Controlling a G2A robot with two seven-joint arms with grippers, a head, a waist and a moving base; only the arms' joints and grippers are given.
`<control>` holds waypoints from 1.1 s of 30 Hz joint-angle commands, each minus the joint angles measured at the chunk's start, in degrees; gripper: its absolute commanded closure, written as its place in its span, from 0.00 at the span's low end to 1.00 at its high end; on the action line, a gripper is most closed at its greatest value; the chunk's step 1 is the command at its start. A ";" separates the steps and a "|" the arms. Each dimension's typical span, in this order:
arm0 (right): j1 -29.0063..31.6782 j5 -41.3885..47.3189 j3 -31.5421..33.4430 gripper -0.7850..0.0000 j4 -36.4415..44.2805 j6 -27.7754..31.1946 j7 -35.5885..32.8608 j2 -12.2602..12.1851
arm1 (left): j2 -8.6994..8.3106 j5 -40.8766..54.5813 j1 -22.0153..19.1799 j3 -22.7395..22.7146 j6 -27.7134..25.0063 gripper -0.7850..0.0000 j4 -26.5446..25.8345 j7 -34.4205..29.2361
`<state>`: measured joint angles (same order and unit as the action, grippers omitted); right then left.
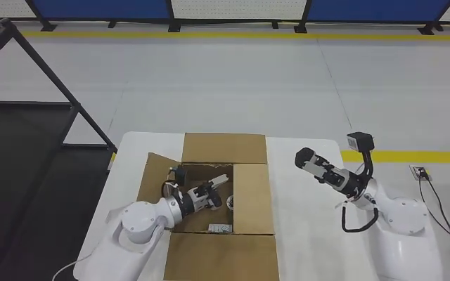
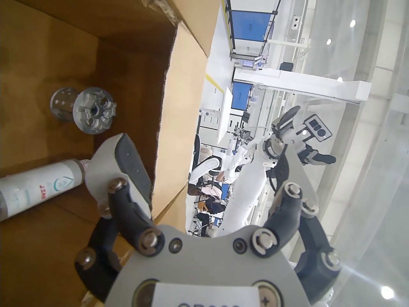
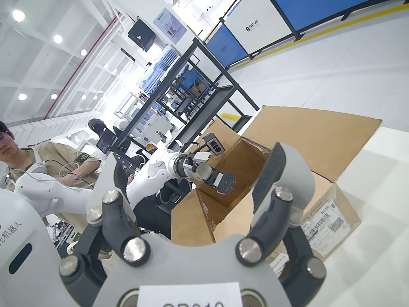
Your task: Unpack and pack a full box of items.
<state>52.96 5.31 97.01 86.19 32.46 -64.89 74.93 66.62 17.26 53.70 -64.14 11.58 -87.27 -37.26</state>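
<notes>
An open cardboard box [image 1: 249, 200] stands on the white table [image 1: 309, 232]. My left gripper [image 1: 216, 191] is inside the box, open, with nothing between its fingers [image 2: 124, 164]. On the box floor just beyond it stands a small metal part [image 2: 84, 111], with a white tube [image 2: 38, 190] lying beside it. From above, the metal part [image 1: 230, 202] is by the edge of the box's right flap and the tube [image 1: 221, 227] by the near wall. My right gripper [image 1: 306, 158] hangs open and empty above the table, right of the box [image 3: 319, 135].
The box's flaps [image 1: 223, 147] are spread out on all sides but the right, where the flap is folded in over the opening. Bare table [image 1: 302, 211] runs between the box and my right arm. A black rack [image 1: 42, 140] stands off the table's left side.
</notes>
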 commanded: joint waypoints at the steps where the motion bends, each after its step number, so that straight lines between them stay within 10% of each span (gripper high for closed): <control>1: 0.18 0.34 0.15 0.00 -0.28 0.15 -0.14 -0.34 | 0.36 -0.08 -0.69 1.40 -0.01 0.00 1.34 0.48; 20: 1.67 4.21 1.25 0.00 -1.96 1.31 0.73 -3.19 | 3.89 2.55 -5.19 8.87 -6.78 0.00 9.25 5.33; 33: 2.40 6.61 2.53 0.00 -2.53 2.43 2.23 -5.00 | 3.89 1.58 -3.77 6.38 -8.91 0.00 1.93 5.44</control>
<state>55.29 11.69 99.30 83.71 34.79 -62.77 70.08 70.49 18.97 49.96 -57.68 2.52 -84.70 -31.81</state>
